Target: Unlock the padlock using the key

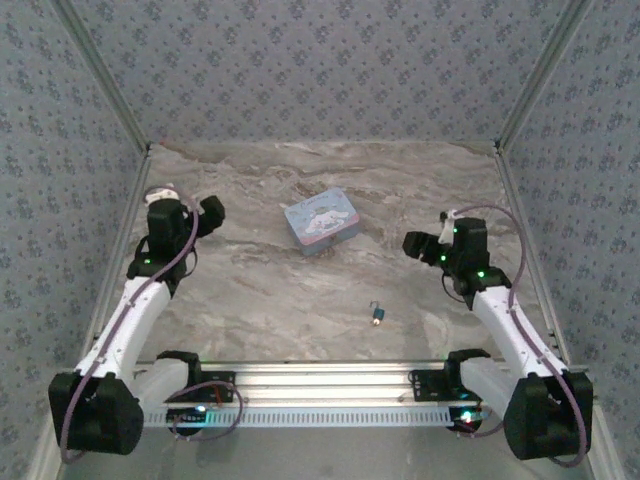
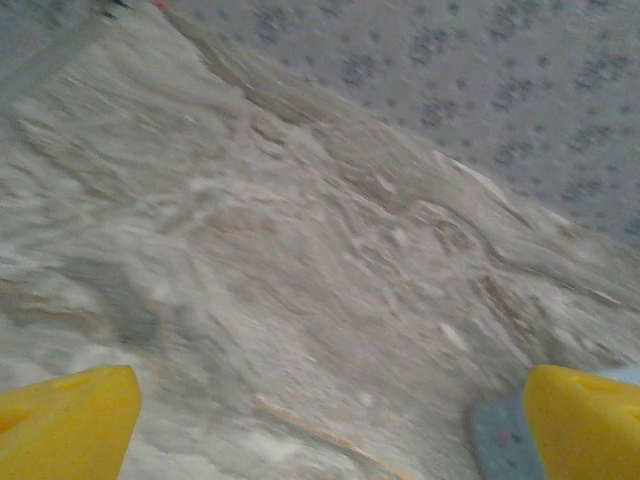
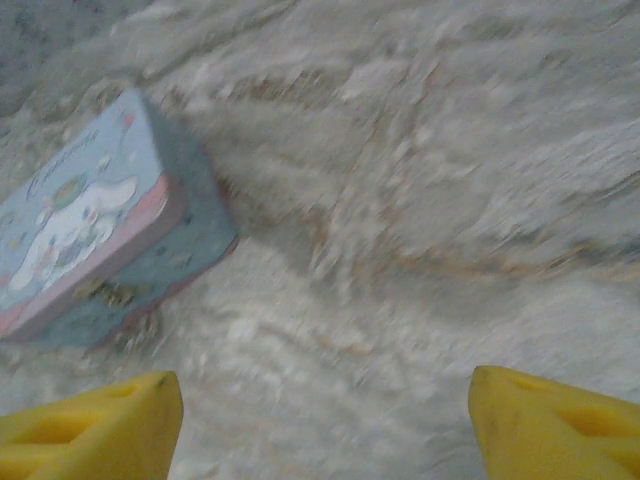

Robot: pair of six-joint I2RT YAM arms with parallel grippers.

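Padlock (image 1: pixel 377 316) lies on the desk (image 1: pixel 250 290), slightly right of the midline and closer to the arm bases than to the back wall. Blue body with a thin silvery bit at its far end, too small to say more. Neither tool touches it. Tin box (image 1: pixel 321 220) sits well behind it near desk centre, lid up, cartoon print showing.

Left tool (image 1: pixel 208 213) hangs over the left side of the desk, pointing inward toward the tin box, well apart from the padlock. Left wrist view: its yellow fingertips (image 2: pixel 65 425) sit at the two bottom corners, spread wide, bare marbled desk between them, nothing held. A corner of the tin box pokes in just beside the right-hand fingertip; can't tell if they touch.

Right tool (image 1: pixel 416 244) hangs over the right side, also pointing inward, right of the tin box and behind-right of the padlock. Right wrist view: its yellow fingertips (image 3: pixel 95 430) are wide apart and empty, desk between them. The tin box is at upper left of that view, apart from both fingers. Both wrist views are blurred.
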